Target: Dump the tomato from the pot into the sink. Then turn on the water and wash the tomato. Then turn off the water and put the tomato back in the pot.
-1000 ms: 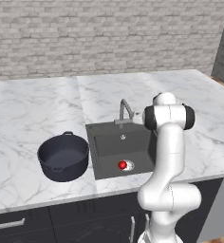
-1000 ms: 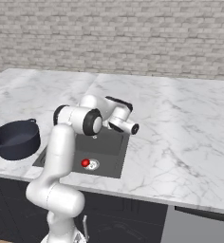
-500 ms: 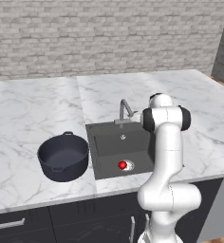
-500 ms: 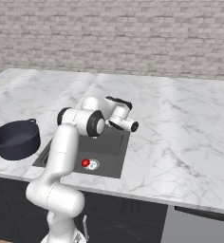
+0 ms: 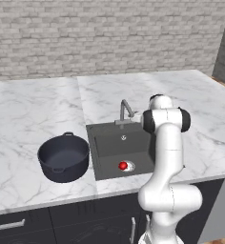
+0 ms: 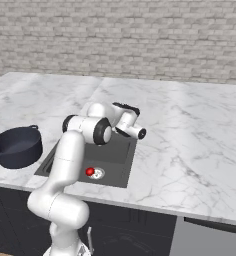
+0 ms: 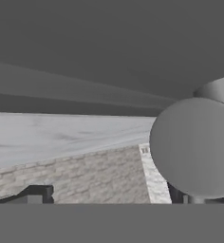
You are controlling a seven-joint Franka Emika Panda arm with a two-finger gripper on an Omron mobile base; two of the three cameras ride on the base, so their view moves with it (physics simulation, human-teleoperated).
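The counter (image 5: pixel 33 109) looks like polished white marble with soft grey veins. The sink (image 5: pixel 109 143) is a matt dark grey basin with a shiny silver drain (image 5: pixel 128 166) and a brushed grey metal faucet (image 5: pixel 126 109). The pot (image 5: pixel 63 157) is dull dark metal – no gleam. The tomato (image 5: pixel 123 166) is glossy red. Behind, rough pale brick wall (image 5: pixel 105 38).

faucet (image 5: pixel 126 110) behind sink (image 5: pixel 107 145), basin open above

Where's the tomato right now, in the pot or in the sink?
In the sink. The tomato lies on the basin floor of the sink beside the drain; the pot stands upright on the counter, empty.
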